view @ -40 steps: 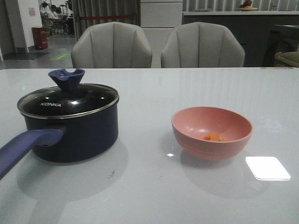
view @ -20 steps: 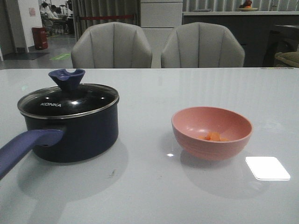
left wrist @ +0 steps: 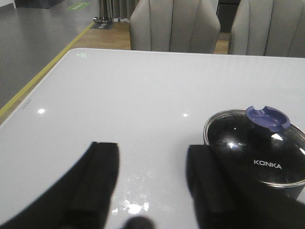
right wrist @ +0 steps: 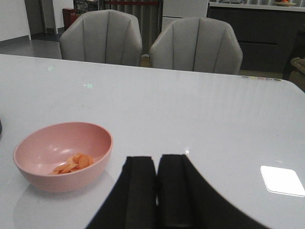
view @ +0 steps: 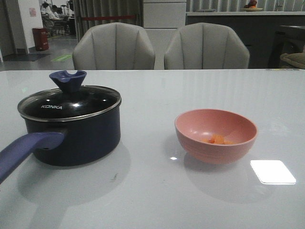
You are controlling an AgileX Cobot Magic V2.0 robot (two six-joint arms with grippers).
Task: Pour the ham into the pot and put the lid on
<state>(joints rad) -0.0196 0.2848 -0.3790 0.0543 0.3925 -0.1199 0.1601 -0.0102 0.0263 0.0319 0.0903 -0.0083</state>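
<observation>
While the lid (view: pixel 69 106) still covers the pot (view: pixel 71 136) at left and the ham (view: pixel 218 139) sits in the pink bowl (view: pixel 216 135) at right, nothing is done; the left gripper (left wrist: pixel 151 183) gapes empty, the right gripper (right wrist: pixel 157 191) is closed empty.

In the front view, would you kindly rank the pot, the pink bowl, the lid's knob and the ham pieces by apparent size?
1. pot
2. pink bowl
3. lid's knob
4. ham pieces
The pot and bowl sit about equally near, so the ranking seems fair.
</observation>
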